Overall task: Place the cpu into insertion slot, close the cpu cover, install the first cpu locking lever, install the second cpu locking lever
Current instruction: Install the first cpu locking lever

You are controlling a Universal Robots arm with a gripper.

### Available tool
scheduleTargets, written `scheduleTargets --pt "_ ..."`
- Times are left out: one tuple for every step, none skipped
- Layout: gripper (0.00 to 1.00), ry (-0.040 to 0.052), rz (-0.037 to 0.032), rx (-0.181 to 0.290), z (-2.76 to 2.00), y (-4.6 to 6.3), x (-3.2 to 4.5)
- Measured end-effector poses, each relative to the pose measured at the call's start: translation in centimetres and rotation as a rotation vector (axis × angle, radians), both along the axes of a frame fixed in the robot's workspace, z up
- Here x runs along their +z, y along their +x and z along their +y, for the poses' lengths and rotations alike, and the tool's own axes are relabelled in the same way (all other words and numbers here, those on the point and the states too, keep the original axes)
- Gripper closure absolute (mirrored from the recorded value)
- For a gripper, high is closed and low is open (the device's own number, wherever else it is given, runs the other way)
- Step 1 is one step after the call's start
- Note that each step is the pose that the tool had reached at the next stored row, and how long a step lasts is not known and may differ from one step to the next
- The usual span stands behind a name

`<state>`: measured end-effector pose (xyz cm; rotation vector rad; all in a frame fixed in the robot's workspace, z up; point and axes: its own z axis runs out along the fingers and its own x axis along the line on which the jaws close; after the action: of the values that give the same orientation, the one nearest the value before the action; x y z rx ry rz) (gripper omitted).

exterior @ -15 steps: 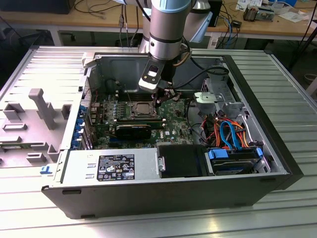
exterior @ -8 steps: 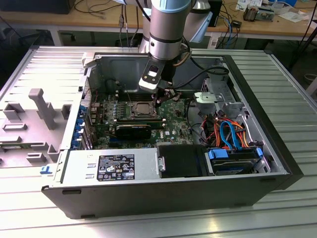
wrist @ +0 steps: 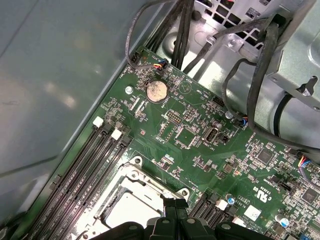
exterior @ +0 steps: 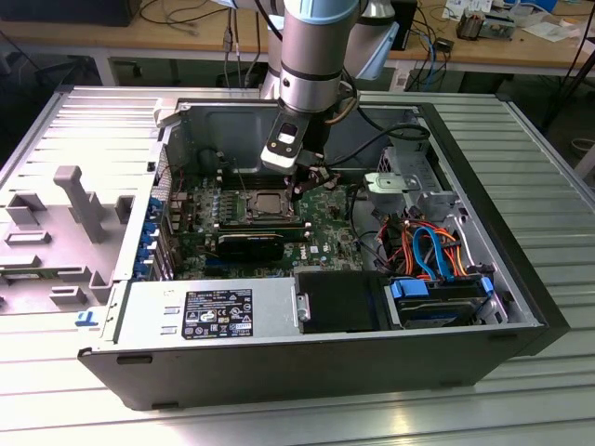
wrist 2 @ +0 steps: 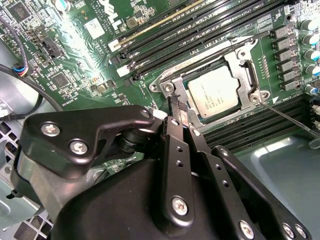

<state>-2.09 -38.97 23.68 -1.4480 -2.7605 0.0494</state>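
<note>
Silver cpu [wrist 2: 218, 92] lies in the insertion slot [wrist 2: 167, 81] beneath the thin, stiff cpu cover [wrist 2: 246, 72]; I'd press only its frame edge. My tool [wrist 2: 175, 103], pinched together and empty, hovers at the slot's corner.

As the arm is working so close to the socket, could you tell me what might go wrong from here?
1. The shut gripper sits right at the corner of the cpu cover. A slip could scrape the cpu or the small board parts beside it.
2. A thin locking lever appears to stand free, angled out over the memory slots. If pushed off line, it might spring back or miss its catch.
</note>
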Motion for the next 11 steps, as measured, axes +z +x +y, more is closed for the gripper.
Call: scheduleTargets --pt "0.89 0.0000 0.0000 0.001 0.00 0.00 0.00" --pt "0.89 0.0000 0.0000 0.001 0.00 0.00 0.00" --pt "0.89 0.0000 0.0000 0.002 0.00 0.00 0.00" --pt "0.89 0.0001 0.0000 0.002 0.00 0.00 0.00" --pt "0.89 0.0000 0.0000 0.003 0.00 0.00 0.00" --pt "0.89 0.0000 0.0000 0.004 0.00 0.00 0.00" --pt "0.89 0.0000 0.0000 0.005 0.00 0.00 0.00" --pt "0.89 0.0000 0.0000 0.005 0.00 0.00 0.00" --pt "0.89 0.0001 0.0000 0.006 0.00 0.00 0.00" --pt "0.89 0.0000 0.0000 0.007 0.00 0.00 0.00" --pt "0.89 0.0001 0.0000 0.007 0.00 0.00 0.00"
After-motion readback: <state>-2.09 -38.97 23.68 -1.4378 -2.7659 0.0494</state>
